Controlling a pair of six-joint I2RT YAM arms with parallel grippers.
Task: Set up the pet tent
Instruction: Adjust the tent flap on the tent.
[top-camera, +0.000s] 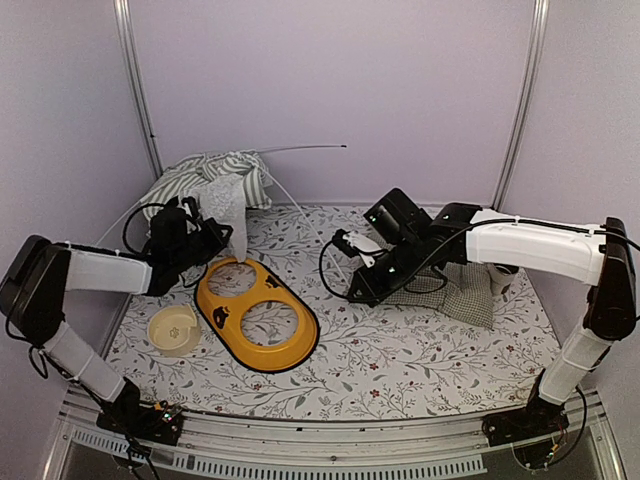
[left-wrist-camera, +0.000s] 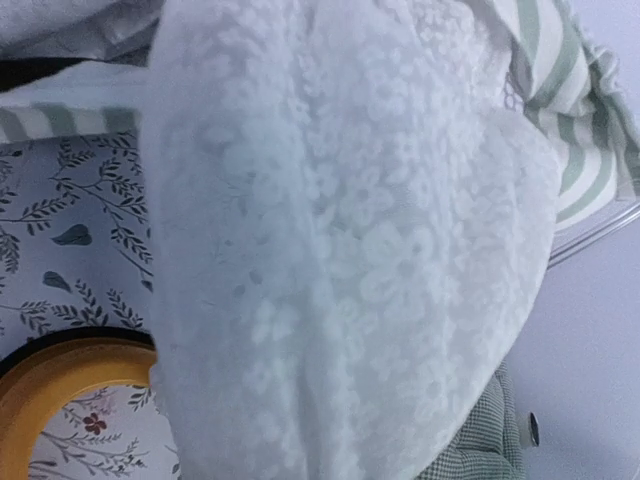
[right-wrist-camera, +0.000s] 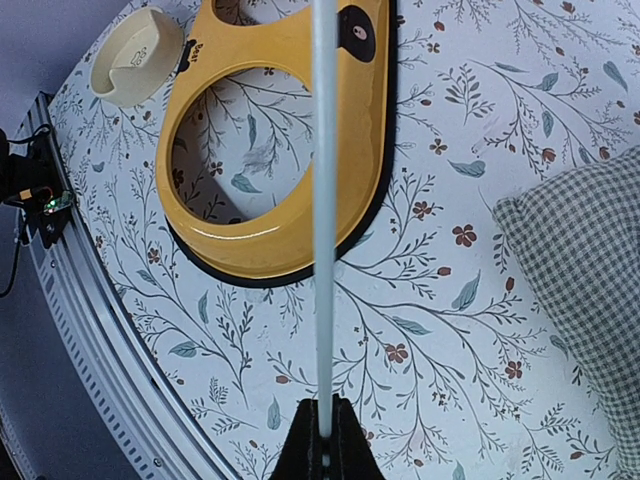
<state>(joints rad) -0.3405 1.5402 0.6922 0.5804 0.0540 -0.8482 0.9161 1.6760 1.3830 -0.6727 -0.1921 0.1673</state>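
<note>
The pet tent (top-camera: 213, 175) lies collapsed at the back left, a heap of green-and-white striped fabric (left-wrist-camera: 575, 120). Its white mesh flap (top-camera: 229, 215) hangs in front of it. My left gripper (top-camera: 218, 235) is right up against that flap. In the left wrist view the flap (left-wrist-camera: 340, 260) fills the frame and hides the fingers, so I cannot tell whether they pinch it. A thin white pole (top-camera: 310, 222) runs from the tent to my right gripper (top-camera: 358, 258). In the right wrist view the right gripper (right-wrist-camera: 325, 440) is shut on the pole (right-wrist-camera: 322, 200).
A yellow two-hole bowl stand (top-camera: 255, 315) (right-wrist-camera: 270, 240) lies front left, with a small beige bowl (top-camera: 173, 328) (right-wrist-camera: 135, 55) beside it. A green-checked cushion (top-camera: 455, 295) (right-wrist-camera: 590, 280) lies under the right arm. A white cup (top-camera: 503, 278) stands at the right.
</note>
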